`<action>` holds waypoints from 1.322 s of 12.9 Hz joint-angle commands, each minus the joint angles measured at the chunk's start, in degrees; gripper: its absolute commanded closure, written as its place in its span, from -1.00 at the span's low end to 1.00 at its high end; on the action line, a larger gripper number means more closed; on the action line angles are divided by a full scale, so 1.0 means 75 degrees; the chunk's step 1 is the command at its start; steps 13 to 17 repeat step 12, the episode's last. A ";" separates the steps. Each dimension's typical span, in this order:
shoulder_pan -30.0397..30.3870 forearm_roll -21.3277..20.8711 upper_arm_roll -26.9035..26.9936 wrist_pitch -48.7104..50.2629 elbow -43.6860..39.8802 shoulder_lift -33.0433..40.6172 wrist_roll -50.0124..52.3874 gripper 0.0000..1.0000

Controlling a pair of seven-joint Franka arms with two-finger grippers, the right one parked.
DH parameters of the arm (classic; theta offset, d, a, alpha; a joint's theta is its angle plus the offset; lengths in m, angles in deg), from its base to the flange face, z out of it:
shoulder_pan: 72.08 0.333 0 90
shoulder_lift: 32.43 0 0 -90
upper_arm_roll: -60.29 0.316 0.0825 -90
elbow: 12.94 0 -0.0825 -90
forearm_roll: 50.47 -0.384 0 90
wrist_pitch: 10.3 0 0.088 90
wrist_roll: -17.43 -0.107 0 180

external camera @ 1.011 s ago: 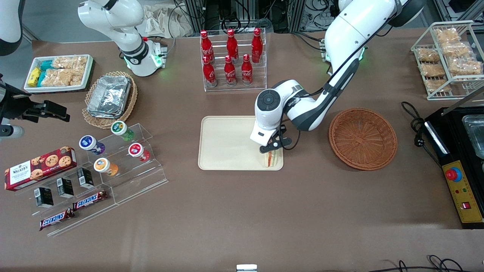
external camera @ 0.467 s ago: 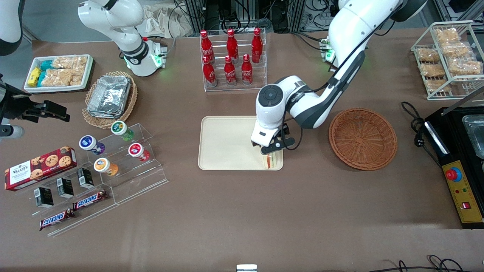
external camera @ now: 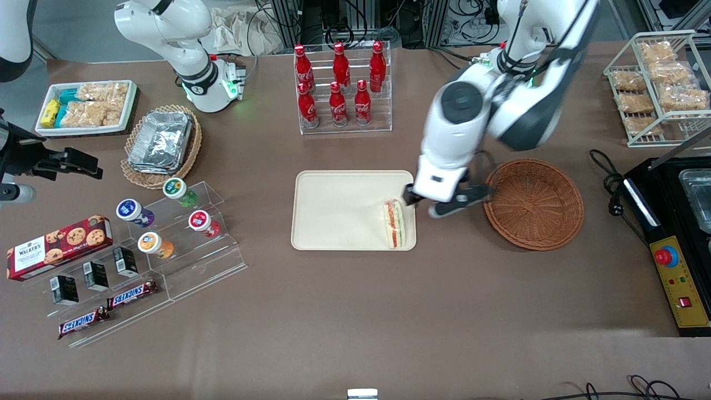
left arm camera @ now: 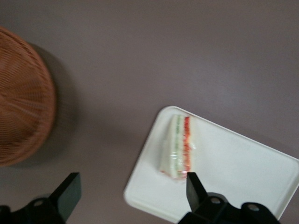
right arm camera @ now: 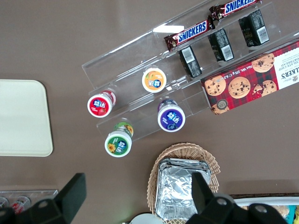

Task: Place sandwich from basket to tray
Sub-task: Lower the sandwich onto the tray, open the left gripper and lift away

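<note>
The sandwich (external camera: pixel 394 223), a white bread wedge with orange-red and green filling, lies on the cream-beige tray (external camera: pixel 333 211) at the corner nearest the basket; it also shows in the left wrist view (left arm camera: pixel 178 147) on the tray (left arm camera: pixel 233 172). The reddish-brown wicker basket (external camera: pixel 533 203) stands empty beside the tray and shows in the left wrist view (left arm camera: pixel 21 123). My left gripper (external camera: pixel 444 203) is open and empty, raised above the table between tray and basket; its black fingers (left arm camera: pixel 67 193) stand wide apart.
A clear rack of red cola bottles (external camera: pixel 340 83) stands farther from the camera than the tray. A tan wicker basket with foil containers (external camera: pixel 161 144), a white snack tray (external camera: pixel 86 105) and acrylic steps with cups (external camera: pixel 178 222) lie toward the parked arm's end. A black appliance (external camera: pixel 675 222) sits beside the basket.
My gripper has let go of the sandwich, risen and moved off the tray toward the basket. The sandwich stays lying on the tray.
</note>
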 commanded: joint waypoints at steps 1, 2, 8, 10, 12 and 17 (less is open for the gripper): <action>-0.0035 0.0720 0.1218 0.1303 0.0329 0.1422 -0.2244 -1.00; -0.0035 0.0733 0.1606 0.1610 0.0387 0.1716 -0.3019 -1.00; 0.0853 0.0592 0.2666 0.2233 0.0296 0.2199 -0.7184 -1.00; 0.0879 0.0592 0.2700 0.2711 -0.0510 0.1827 -0.7233 -1.00; 0.0879 0.0604 0.2711 0.2878 -0.1006 0.1474 -0.7257 -1.00; 0.0879 0.0604 0.2711 0.2878 -0.1006 0.1474 -0.7257 -1.00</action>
